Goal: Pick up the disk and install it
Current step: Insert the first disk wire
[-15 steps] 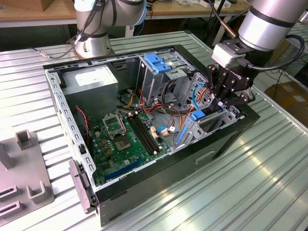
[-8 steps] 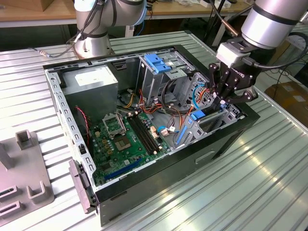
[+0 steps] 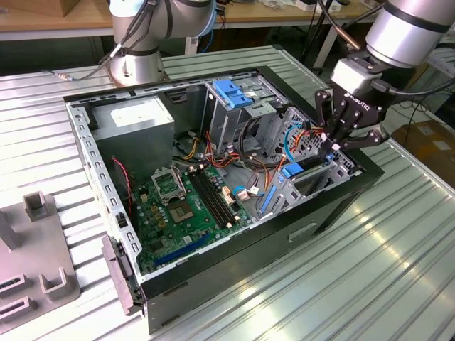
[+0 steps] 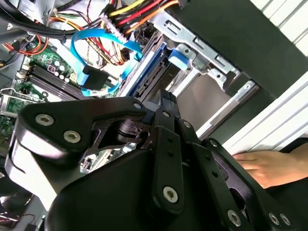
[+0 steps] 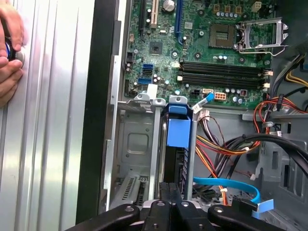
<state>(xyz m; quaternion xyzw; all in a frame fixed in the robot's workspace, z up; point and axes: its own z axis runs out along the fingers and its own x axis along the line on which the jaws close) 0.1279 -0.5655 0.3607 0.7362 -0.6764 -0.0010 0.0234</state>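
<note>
Black linkage of the gripper [image 5: 173, 188] up close in both wrist views, jaws drawn together just above the upper edge of the disk [image 5: 178, 134]. Disk standing on edge in the drive bay at the corner of the computer case [image 3: 213, 288] toward the exterior view's right, blue rail uppermost, set down between the bay's grey metal walls. Just beside the bay, a bundle of red, yellow and orange wires and a looped blue data cable [image 4: 98, 41]. Past the bay's end, the green motherboard [image 3: 188, 206] flat on the case floor, with black memory slots and a processor socket. At the case's far corner, the grey power-supply box [image 3: 135, 121]; next to it, the metal drive cage with a blue latch [image 3: 231, 92] on top. Case lying open side up on the ribbed metal tabletop [image 3: 377, 277]. Near the case's black outer wall, a person's hand [image 5: 8, 57] over the tabletop. At the tabletop's edge on the exterior view's left, a grey moulded fixture [image 3: 39, 273].
</note>
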